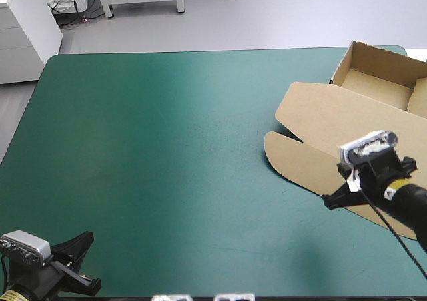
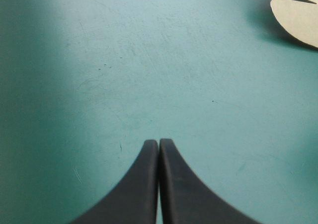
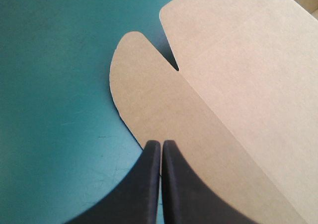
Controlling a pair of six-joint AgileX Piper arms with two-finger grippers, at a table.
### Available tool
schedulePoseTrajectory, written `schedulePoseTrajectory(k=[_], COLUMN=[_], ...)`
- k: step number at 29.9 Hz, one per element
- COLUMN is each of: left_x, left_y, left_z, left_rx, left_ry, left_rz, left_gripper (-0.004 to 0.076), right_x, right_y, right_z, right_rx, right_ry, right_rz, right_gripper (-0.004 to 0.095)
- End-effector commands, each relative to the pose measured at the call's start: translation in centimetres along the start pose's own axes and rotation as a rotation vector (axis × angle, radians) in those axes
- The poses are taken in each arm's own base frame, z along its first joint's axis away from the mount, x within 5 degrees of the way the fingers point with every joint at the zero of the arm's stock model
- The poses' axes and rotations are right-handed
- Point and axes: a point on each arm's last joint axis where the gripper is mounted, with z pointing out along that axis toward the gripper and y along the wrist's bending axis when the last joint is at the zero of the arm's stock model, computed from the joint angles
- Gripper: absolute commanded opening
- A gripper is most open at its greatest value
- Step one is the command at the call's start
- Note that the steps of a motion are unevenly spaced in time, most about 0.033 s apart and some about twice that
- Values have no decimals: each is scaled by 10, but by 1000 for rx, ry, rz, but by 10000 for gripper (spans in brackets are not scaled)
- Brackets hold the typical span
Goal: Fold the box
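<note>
The brown box (image 1: 320, 124) lies at the table's right side as an open tray (image 1: 380, 74) at the far right, its lid flat on the teal-green cover toward the middle. A rounded flap (image 3: 144, 95) ends the lid. My right gripper (image 1: 328, 198) (image 3: 161, 143) is shut, its tip over the flap's near edge, with no board between the fingers. At the table's near left corner my left gripper (image 1: 87, 237) (image 2: 159, 142) is shut over bare cover, far from the box. Only the flap's rounded tip (image 2: 298, 15) and a bit of the lid's edge show ahead of it to the right.
The tray's far corner reaches the table's far right edge (image 1: 400, 47). Bare teal-green cover (image 1: 167, 147) spreads over the table's left and middle.
</note>
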Motion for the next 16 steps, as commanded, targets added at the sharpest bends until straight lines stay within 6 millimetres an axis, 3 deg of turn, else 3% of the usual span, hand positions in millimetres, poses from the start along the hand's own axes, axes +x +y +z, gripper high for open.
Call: schedulePoseTrajectory(k=[1,9,16], left_x=[-13,-13,-13], left_y=[-1,-1,-1], left_z=[-3,-3,-3], left_rx=[8,8,8], left_ry=[-78,-78,-78], left_rz=[-6,-6,-6], left_gripper=[-10,-10,-10], right_x=[19,88,121], right_y=[2,12,19], right_z=[-16,-25,-36], right_rx=[68,137,138], right_ry=[-137,-153,-145], right_rz=[-6,33,70], right_gripper=[-2,-2,-3])
